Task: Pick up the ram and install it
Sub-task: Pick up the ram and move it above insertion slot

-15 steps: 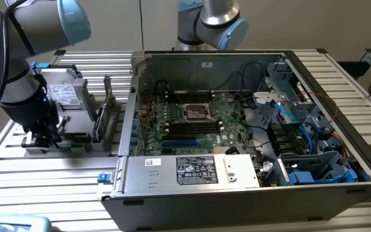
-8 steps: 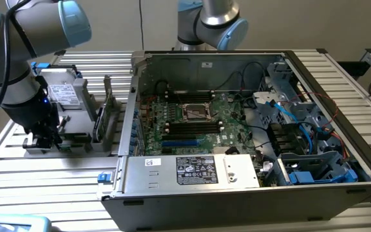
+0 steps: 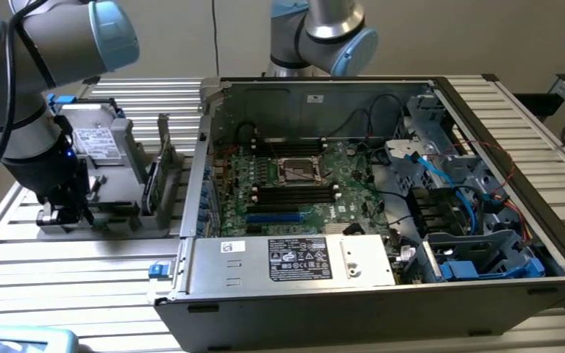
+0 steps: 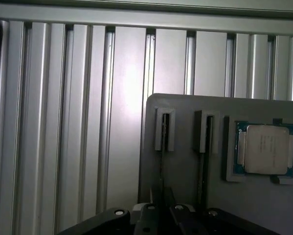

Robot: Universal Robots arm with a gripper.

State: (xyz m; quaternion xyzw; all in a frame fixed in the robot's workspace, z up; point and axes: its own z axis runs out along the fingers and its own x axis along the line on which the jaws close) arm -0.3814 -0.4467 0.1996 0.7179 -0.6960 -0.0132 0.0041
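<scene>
A: Pincer [image 4: 164, 220] is hanging low over the grey holder [image 4: 185, 105]. It is closed.
B: The ram [image 4: 162, 169] is standing on edge in a holder slot, running in beneath the pincer. The silver processor [image 4: 264, 149] is sitting beyond it, with the slatted worktop [image 4: 87, 122] stretching behind.

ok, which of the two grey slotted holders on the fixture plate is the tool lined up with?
The grey slotted holder farther from the square silver processor chip; the tool centres on it, not the chip-side holder.
</scene>
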